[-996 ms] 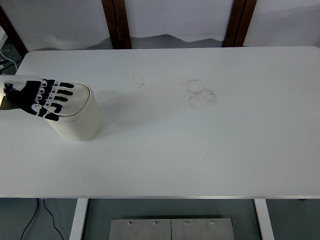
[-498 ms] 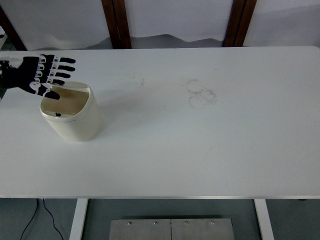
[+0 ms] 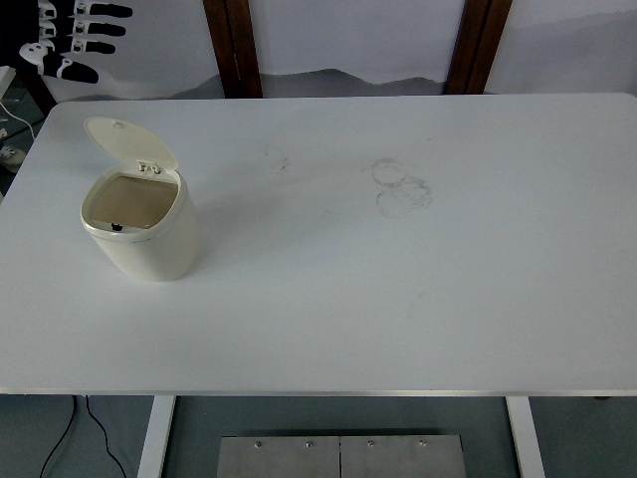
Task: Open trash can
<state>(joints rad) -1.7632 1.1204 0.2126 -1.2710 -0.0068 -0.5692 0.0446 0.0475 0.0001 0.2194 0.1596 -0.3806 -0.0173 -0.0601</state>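
Top view. Table (image 3: 418, 299): white, wide bare stretch from centre out to 3 o'clock and down to the 6 o'clock edge; faint ring marks (image 3: 400, 185) just above centre. Bin (image 3: 139, 224) stands upright at 9 o'clock, near the left edge but clear of it. Its lid (image 3: 129, 142) is flipped up, hinged at the bin's far rim, mouth open. Grey wall and two dark wooden posts (image 3: 231, 48) at 12 o'clock. My left hand (image 3: 75, 40) hangs at 11 o'clock, beyond the table's far corner, well apart from the bin, fingers (image 3: 103, 28) spread and straight, holding nothing.
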